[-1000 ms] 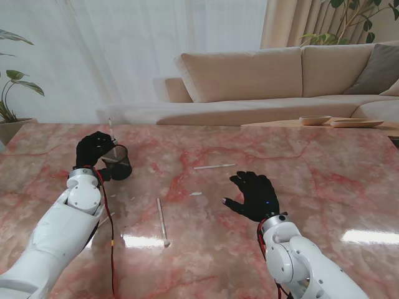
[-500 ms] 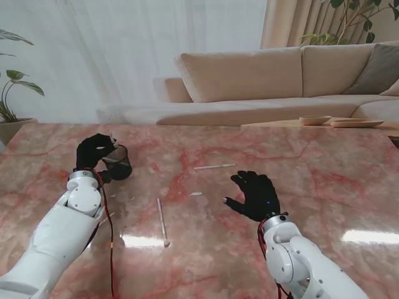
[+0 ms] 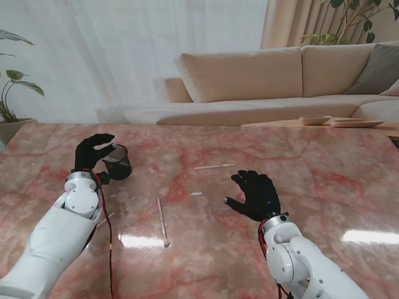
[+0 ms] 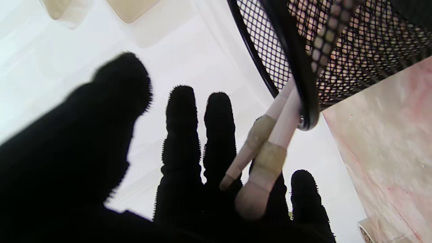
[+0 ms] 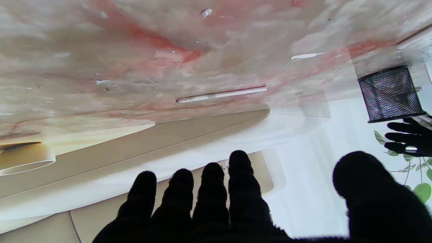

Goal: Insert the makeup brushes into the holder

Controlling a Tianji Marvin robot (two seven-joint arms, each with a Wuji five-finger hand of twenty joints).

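Observation:
The black mesh holder stands at the far left of the marble table. My left hand hovers just left of its rim, fingers spread, holding nothing. In the left wrist view two pale brush ends lean out over the holder's rim, in front of my open left hand. One white brush lies mid-table, farther from me than my right hand, which is open and flat. Another brush lies nearer to me, between the arms. The right wrist view shows the far brush and the holder.
A small white scrap lies between the two loose brushes. A red cable runs along my left arm. Beyond the table's far edge are a beige sofa, a plant at the left and bowls at the right.
The brush held upright in my left hand has gone down into the holder. The left fingers have come apart and let it go. The right hand has not moved.

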